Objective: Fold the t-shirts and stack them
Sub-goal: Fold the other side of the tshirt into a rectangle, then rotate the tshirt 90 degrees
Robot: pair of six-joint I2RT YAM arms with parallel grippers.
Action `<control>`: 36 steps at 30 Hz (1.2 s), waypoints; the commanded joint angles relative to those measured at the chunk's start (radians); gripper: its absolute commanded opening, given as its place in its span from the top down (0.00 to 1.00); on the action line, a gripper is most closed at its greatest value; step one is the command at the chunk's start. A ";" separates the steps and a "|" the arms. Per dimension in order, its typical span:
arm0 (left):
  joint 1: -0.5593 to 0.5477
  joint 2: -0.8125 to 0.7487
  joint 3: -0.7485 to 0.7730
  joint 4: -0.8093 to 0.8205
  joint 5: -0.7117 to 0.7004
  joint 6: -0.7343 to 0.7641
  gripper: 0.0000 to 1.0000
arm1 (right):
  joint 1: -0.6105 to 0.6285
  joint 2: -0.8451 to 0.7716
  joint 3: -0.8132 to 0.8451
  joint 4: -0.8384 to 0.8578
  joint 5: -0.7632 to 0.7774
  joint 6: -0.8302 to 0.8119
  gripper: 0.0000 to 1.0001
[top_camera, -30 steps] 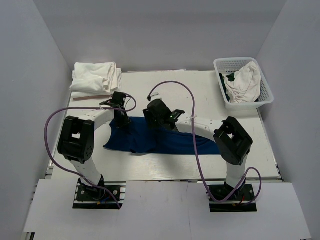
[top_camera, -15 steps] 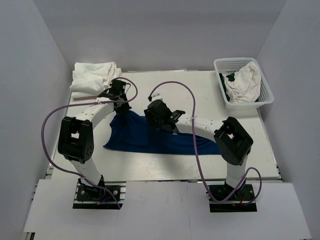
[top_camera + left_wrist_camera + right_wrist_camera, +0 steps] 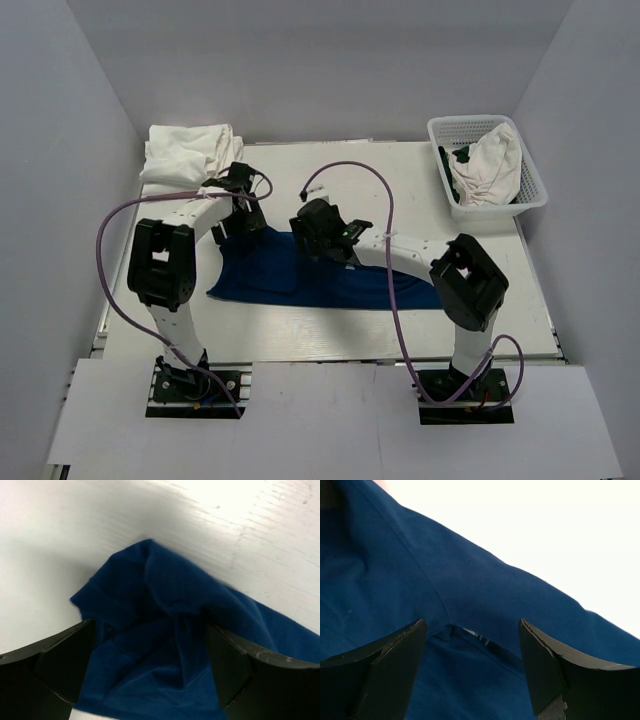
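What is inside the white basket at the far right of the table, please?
A crumpled white t-shirt fills most of the basket, with a dark item peeking out at its left edge. Whatever lies beneath the cloth is covered.

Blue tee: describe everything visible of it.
The blue tee is soft dark-blue cloth, lying spread but rumpled on the white table, wider than deep. Its far left corner is bunched into folds under the open left claw; the open right claw hangs over a seam near its middle. No print shows. Whether either claw touches it I cannot tell.
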 commanded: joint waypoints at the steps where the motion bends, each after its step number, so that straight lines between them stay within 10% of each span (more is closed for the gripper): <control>1: 0.010 -0.126 0.000 -0.058 -0.036 -0.050 0.00 | -0.003 -0.076 -0.020 0.009 0.024 0.002 0.20; 13: 0.012 -0.451 -0.347 0.175 0.218 -0.087 0.00 | -0.043 -0.162 -0.153 0.004 0.054 -0.001 0.10; 24: -0.025 -0.206 -0.338 0.398 0.600 -0.113 0.00 | -0.300 -0.294 -0.394 0.003 -0.077 -0.027 0.10; 32: -0.034 0.307 0.209 0.157 0.508 -0.102 0.00 | -0.322 -0.208 -0.406 -0.071 -0.350 -0.171 0.10; 36: -0.034 0.645 0.781 0.151 0.563 -0.090 0.00 | -0.295 -0.193 -0.435 -0.089 -0.562 -0.285 0.10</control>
